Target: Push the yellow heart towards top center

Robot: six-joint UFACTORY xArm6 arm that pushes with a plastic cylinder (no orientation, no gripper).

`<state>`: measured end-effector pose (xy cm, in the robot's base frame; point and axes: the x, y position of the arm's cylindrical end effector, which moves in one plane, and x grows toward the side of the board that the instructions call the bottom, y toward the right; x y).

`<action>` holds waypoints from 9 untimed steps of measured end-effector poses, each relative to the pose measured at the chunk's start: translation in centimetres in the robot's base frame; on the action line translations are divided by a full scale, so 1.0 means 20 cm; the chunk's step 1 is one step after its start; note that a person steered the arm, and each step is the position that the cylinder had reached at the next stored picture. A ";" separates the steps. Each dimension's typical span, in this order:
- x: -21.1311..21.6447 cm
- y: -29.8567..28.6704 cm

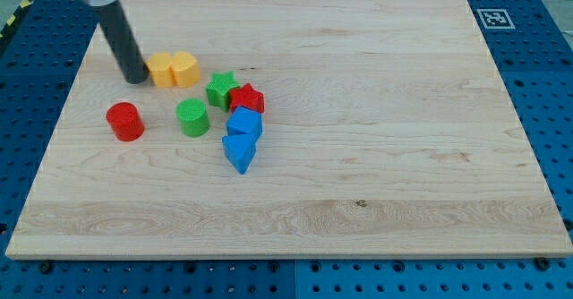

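Note:
The yellow heart (173, 69) lies on the wooden board (358, 156) at the upper left. My tip (136, 78) stands right against the left side of a yellow hexagon beside the heart, touching or nearly touching it. To the right of the heart lie a green star (220, 90) and a red block (247, 98). Below the heart are a green cylinder (192, 118) and, further left, a red cylinder (124, 122).
Two blue blocks lie below the red block: one (243, 123) directly under it and a blue triangle-like block (239, 151) under that. A black-and-white marker (491, 17) sits at the board's top right corner. Blue pegboard surrounds the board.

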<state>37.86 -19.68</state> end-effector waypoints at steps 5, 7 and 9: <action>-0.02 0.73; -0.05 1.04; -0.12 0.73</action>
